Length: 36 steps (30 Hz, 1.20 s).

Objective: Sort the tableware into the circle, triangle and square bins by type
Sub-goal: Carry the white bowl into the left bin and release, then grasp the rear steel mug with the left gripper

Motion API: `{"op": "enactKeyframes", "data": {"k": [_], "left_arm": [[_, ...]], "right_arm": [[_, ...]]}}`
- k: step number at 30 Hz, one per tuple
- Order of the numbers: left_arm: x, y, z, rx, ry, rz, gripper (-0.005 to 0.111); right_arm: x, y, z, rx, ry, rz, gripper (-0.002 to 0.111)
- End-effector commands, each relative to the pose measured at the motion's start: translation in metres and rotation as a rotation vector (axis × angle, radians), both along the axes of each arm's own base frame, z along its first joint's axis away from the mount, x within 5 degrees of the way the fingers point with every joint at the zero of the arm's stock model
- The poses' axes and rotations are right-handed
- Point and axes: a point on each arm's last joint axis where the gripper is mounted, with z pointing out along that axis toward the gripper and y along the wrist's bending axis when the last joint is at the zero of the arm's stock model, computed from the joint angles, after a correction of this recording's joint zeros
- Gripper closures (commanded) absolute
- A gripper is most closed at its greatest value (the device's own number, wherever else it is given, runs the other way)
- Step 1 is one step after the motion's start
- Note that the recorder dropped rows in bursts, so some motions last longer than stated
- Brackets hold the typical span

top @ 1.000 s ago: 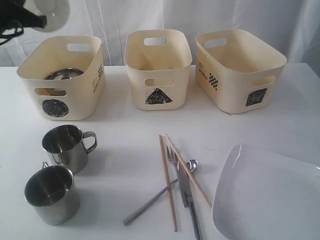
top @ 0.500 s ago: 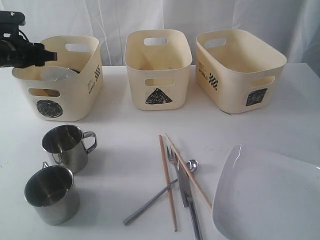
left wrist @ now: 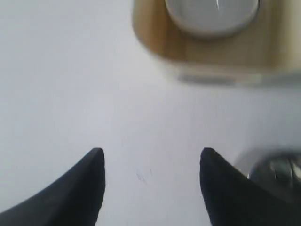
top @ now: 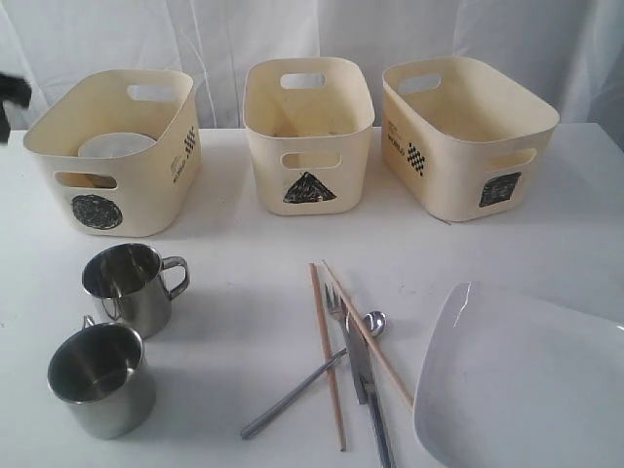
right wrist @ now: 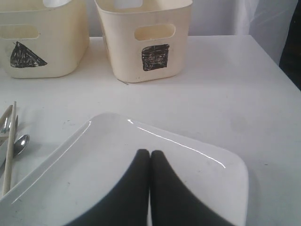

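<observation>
Left hand (left wrist: 149, 186) is partly open with nothing in it, hanging over bare desk (top: 244, 263) right next to the circle bin (top: 146, 200). I'd guess that's because its job there is done: the white bowl (top: 115, 145) already sits inside that bin, rim up. From the outside camera you only catch a dark sliver of that hand at the far left.

Right hand (right wrist: 150, 155) is fully shut and holding nothing, parked low over the plate (top: 517, 380). Can't tell if it actually touches it. My read is it's just waiting its turn.

Bins are lined up along the desk's back edge, circle on the left, triangle bin (top: 263, 146) in the middle and square bin (top: 458, 171) on the right, marks facing front so you can see what goes where.

Counted:
- 3 bins
- 1 white bowl, in the circle bin
- 2 mugs, upright near the front left corner, one (top: 132, 286) behind the other (top: 99, 378), just apart
- 2 chopsticks (top: 328, 361)
- 1 fork (top: 334, 300), 1 knife (top: 361, 369), 1 spoon (top: 375, 323), all crossed in a loose pile with the chopsticks at the middle of the front edge
- 1 plate, at the front right corner

The other two bins look empty from here, so most of the sorting is left, probably the mugs first.
</observation>
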Motion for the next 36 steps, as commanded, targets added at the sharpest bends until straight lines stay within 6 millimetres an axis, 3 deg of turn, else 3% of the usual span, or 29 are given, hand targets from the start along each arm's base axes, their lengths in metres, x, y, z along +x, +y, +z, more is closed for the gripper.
{"op": "enactKeyframes", "data": {"k": [1, 6, 21, 27, 31, 32, 35, 36], "left_arm": [[-0.024, -0.019, -0.038, -0.134, 0.272, -0.172, 0.044], [-0.024, -0.043, -0.074, -0.407, 0.227, -0.227, 0.044], [0.001, -0.037, -0.146, -0.39, 0.162, -0.06, 0.045], [0.006, -0.037, -0.146, -0.42, 0.127, -0.008, 0.075], [0.005, -0.037, -0.146, -0.379, 0.124, -0.093, 0.094], [0.003, -0.037, -0.143, -0.386, 0.133, -0.101, 0.107], [-0.003, -0.037, -0.117, -0.387, 0.066, -0.124, 0.107], [-0.007, -0.035, -0.093, -0.352, 0.0, -0.164, 0.107]], "right_arm": [[0.0, 0.0, 0.0, 0.001, -0.011, -0.005, 0.108], [0.0, 0.0, 0.0, 0.001, -0.011, -0.005, 0.108], [0.0, 0.0, 0.0, 0.001, -0.011, -0.005, 0.108], [0.0, 0.0, 0.0, 0.001, -0.011, -0.005, 0.108], [0.0, 0.0, 0.0, 0.001, -0.011, -0.005, 0.108], [0.0, 0.0, 0.0, 0.001, -0.011, -0.005, 0.108], [0.0, 0.0, 0.0, 0.001, -0.011, -0.005, 0.108], [0.0, 0.0, 0.0, 0.001, -0.011, -0.005, 0.108]]}}
